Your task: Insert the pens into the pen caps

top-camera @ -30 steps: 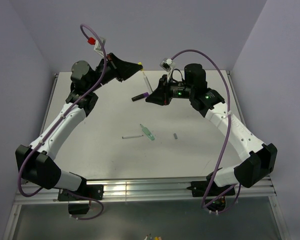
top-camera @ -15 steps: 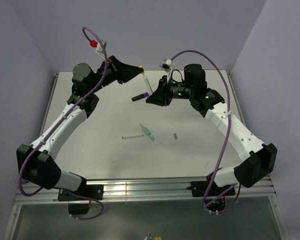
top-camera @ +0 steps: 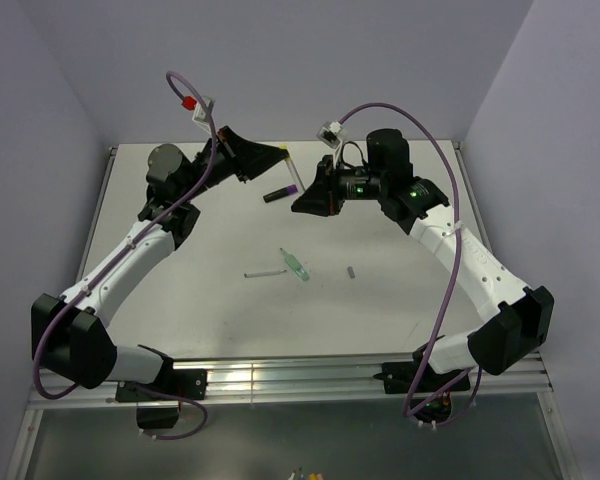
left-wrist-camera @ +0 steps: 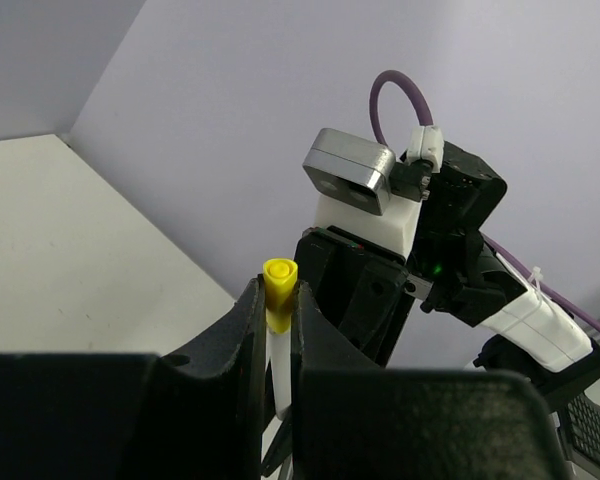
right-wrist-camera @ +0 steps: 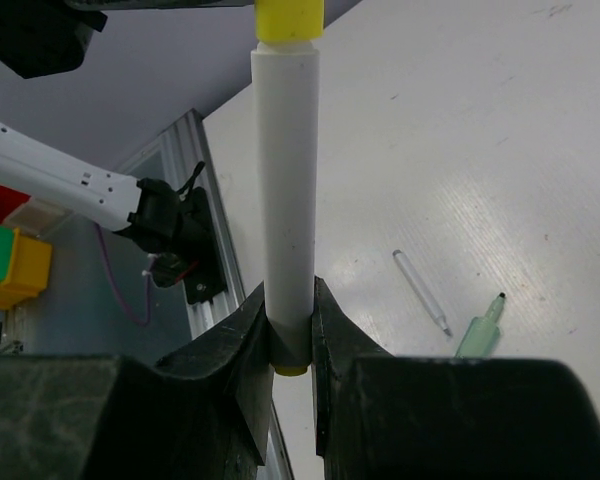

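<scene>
Above the matte white desk [top-camera: 210,300], the left tool [left-wrist-camera: 277,305] pinches a stubby, glossy yellow cap [left-wrist-camera: 279,285]. The right tool [right-wrist-camera: 290,320] pinches a smooth cylindrical pale white pen [right-wrist-camera: 287,180], whose far end meets that cap. A translucent green pen [top-camera: 296,265] lies mid-desk.

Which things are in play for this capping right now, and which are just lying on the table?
In play: white pen, yellow cap.
Lying about, waiting their turn: black pen, green pen, grey-white pen, grey cap.
</scene>
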Controlling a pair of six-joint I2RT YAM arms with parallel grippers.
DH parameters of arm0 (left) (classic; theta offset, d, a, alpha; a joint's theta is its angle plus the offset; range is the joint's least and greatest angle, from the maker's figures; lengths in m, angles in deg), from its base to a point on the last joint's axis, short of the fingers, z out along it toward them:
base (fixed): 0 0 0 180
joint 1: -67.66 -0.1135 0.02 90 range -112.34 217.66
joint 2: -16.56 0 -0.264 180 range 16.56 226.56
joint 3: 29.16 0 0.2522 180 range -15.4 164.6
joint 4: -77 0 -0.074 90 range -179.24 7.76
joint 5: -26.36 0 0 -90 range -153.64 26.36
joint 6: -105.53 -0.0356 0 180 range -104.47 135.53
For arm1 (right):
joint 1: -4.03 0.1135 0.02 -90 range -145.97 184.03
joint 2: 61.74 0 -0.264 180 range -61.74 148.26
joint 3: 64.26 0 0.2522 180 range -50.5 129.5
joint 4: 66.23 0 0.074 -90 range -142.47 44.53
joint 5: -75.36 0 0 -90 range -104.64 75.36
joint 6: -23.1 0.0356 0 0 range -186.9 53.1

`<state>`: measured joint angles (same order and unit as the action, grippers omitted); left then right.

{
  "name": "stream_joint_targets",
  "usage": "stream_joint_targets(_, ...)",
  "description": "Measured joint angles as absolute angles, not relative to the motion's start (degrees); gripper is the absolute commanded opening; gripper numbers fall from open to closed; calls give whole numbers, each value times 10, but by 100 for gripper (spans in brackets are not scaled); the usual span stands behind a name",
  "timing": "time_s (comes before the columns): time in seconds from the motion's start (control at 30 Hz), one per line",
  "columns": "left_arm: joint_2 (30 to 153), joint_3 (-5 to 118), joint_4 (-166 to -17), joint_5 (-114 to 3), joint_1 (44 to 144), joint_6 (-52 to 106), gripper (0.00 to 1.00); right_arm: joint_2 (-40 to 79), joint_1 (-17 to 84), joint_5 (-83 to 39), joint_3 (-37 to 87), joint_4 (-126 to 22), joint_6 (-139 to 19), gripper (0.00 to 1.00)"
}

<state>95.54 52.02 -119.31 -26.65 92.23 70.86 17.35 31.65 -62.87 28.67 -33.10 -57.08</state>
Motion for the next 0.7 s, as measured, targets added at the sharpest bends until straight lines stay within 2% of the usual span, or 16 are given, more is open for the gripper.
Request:
stream_joint_targets(0.23,946,513,-1208,-265,926,709,27,174,316,-670,287,-342,-557,0)
stream_joint_targets(0.27,945,514,-1206,-260,926,708,35,174,316,-676,287,-350,-555,0)
stream_joint_targets(0.37,945,515,-1193,-248,930,707,39,173,316,-684,287,-371,-551,0)
stream_joint_targets(0.57,945,525,-1166,-230,926,702,63,171,316,-695,287,-400,-543,0)
stream_joint_targets(0.7,942,525,-1159,-218,919,699,72,168,316,-703,287,-411,-537,0)
